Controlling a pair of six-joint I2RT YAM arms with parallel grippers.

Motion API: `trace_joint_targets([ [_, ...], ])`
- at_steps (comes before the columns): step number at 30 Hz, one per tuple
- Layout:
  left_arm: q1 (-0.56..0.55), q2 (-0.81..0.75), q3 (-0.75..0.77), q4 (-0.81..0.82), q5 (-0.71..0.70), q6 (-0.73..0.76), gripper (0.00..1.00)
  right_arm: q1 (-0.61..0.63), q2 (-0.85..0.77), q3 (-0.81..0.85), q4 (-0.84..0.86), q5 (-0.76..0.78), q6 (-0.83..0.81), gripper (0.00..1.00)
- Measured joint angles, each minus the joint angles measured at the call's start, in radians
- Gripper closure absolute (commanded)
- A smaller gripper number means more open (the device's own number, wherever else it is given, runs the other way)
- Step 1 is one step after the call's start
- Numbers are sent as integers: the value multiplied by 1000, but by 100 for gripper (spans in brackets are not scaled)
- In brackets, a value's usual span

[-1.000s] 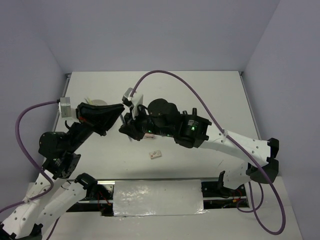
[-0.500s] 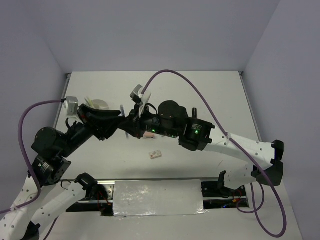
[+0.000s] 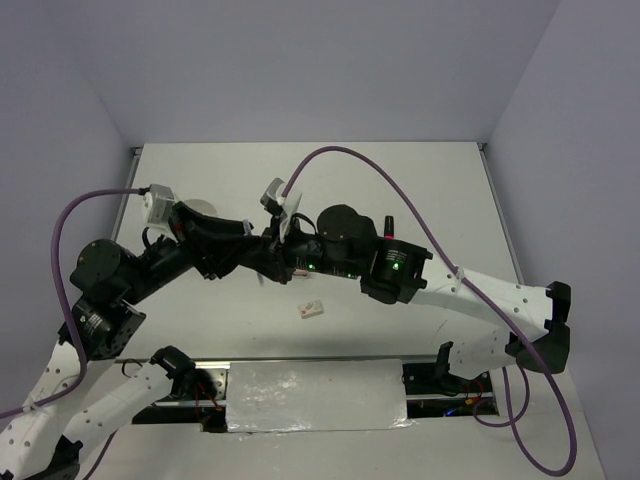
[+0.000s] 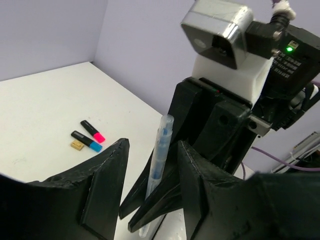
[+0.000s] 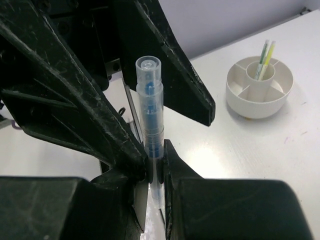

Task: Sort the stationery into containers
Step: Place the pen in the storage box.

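Left gripper point(image 4: 152, 146) stands spread, its fingers point(image 4: 107, 185) flanking a clear pen point(image 4: 159, 150) with blue ink, gaps showing on both sides. Right gripper point(image 5: 155, 162) pinches this clear pen low on the barrel, holding it off the tabletop point(image 5: 225, 140). Nearby the white tub point(image 5: 257, 97) holds two thin pens point(image 5: 264, 59) in its centre cup. A pink highlighter point(image 4: 93, 131), blue highlighter point(image 4: 86, 141) and tan eraser point(image 4: 76, 145) lie close together on the tabletop.

A white table point(image 3: 450, 190) sits between lilac walls point(image 3: 300, 70), shiny plate point(image 3: 315, 395) at front.
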Motion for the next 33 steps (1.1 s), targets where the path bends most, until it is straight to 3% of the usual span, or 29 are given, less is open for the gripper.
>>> trace_joint_targets([
  [3, -1, 15, 0, 18, 35, -6, 65, 1, 2, 6, -27, -16, -9, 100],
  [4, -1, 22, 0, 21, 42, -6, 80, 3, 2, 10, -32, -20, -12, 100],
  [5, -1, 29, 0, 23, 53, -10, 88, 3, 3, 13, -39, -18, -15, 100],
  [7, -3, 32, -2, 26, 56, 14, 100, 1, 2, 14, -53, -21, -13, 99],
  [8, -3, 32, -3, 25, 53, 19, 100, 0, 2, 14, -54, -18, -13, 97],
  [10, -4, 34, -3, 22, 36, 22, 100, 0, -1, 8, -48, -15, -13, 59],
  [11, -5, 37, -3, 16, 19, 23, 100, 0, -6, -3, -38, -11, -11, 1],
  [18, -5, 90, -11, -51, -339, 49, 100, -51, -98, -144, -41, 73, 24, 0],
  [23, -5, 135, -35, -44, -743, 85, 100, -171, -261, -370, -48, 167, 104, 0],
  [27, 18, 228, -61, 81, -1078, 166, 100, -179, -422, -504, -66, 203, 134, 0],
  [33, 210, 419, -86, 228, -1243, 201, 100, -179, -601, -580, -66, 229, 147, 0],
])
